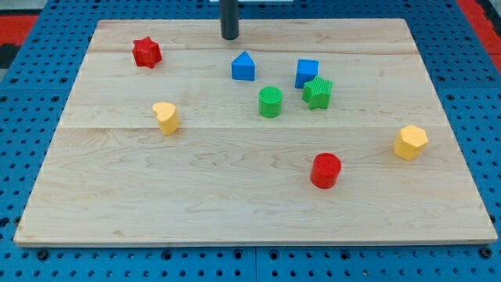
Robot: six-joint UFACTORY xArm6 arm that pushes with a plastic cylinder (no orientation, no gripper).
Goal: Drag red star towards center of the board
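Star-shaped red block [146, 52] sits upper left on the board [117, 204], probably light, rigid, slippery. My tip [229, 37], bare rod holding nothing, should push its upper-left side.

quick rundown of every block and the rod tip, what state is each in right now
my tip: at the view's top, touching no block
red star: upper left, untouched
blue pentagon-like block: below the tip, apart from it
blue cube: touching the green star
green star: against the blue cube
green cylinder: upright, alone
yellow heart: alone
red cylinder: upright
yellow hexagon: at right, alone
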